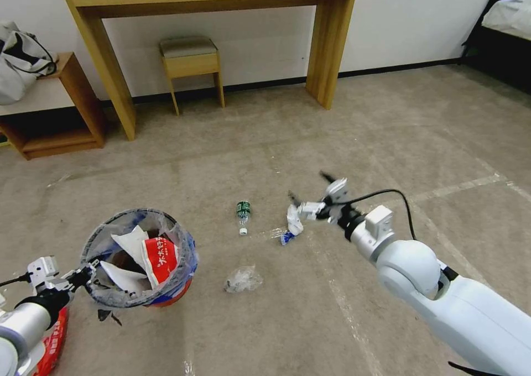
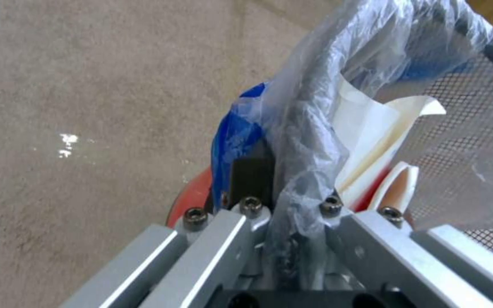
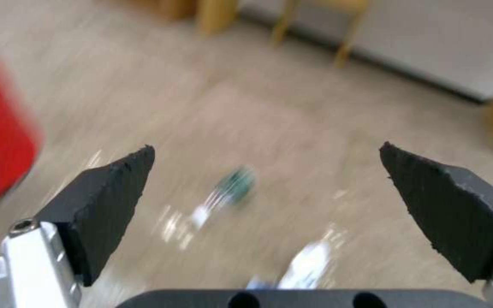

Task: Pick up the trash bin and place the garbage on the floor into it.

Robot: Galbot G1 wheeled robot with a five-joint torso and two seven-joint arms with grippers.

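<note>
The trash bin [image 1: 138, 260], lined with a crinkly clear-and-blue bag, hangs low at the left, and my left gripper [image 1: 83, 275] is shut on its rim. In the left wrist view the gripper [image 2: 289, 201] pinches the bag and rim, with the bin's mesh wall [image 2: 463, 111] and white packaging pieces beyond. A red wrapper and white pieces lie inside the bin. My right gripper [image 1: 308, 187] is open and moving fast, well clear of a crumpled white-and-blue wrapper [image 1: 295, 221]. A green-labelled bottle [image 1: 243, 213] and clear plastic [image 1: 243, 279] lie on the floor [image 1: 332, 127]. The right wrist view shows the open gripper [image 3: 266, 149], the bottle [image 3: 235, 186] and the white-and-blue wrapper.
A wooden desk [image 1: 326, 44] with a stool [image 1: 191, 61] under it stands at the back wall. A low shelf [image 1: 61, 110] with a bag is at the far left and a bed [image 1: 509, 27] at the far right. A red wrapper [image 1: 55, 337] lies beneath my left arm.
</note>
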